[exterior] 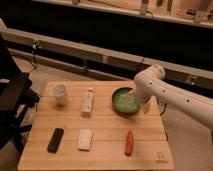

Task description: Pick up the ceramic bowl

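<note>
The white arm reaches in from the right, bends sharply at a rounded joint (its highest point) and points its claw down, low over the bench's right rear part.

a light wooden table stands on grey floor before a dark wall with pale ledges.

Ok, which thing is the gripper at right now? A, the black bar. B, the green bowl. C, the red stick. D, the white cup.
B: the gripper is at the right rim of the bowl, on the far right part of the table, well away from the other items.
</note>
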Controlling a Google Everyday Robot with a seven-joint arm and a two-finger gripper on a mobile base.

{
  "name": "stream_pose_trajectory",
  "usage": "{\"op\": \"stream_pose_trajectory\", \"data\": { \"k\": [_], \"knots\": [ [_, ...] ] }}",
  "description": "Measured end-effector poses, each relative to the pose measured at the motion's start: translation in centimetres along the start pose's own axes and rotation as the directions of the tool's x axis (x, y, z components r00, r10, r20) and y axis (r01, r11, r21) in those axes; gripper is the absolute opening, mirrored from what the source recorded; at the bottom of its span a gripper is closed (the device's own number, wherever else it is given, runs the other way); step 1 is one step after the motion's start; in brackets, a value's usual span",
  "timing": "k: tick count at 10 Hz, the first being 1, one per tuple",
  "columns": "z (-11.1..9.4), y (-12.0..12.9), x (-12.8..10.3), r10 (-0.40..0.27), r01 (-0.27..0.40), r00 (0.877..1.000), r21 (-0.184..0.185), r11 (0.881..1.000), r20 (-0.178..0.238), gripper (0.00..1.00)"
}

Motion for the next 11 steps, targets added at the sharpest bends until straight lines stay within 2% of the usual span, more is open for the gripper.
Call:
{"op": "stream_pose_trajectory", "data": {
  "k": [11],
  "knots": [
    [1.4,-0.4,0.7,-0.017,0.017,1.0,-0.011,1.0,0.021,0.8]
  ]
}}
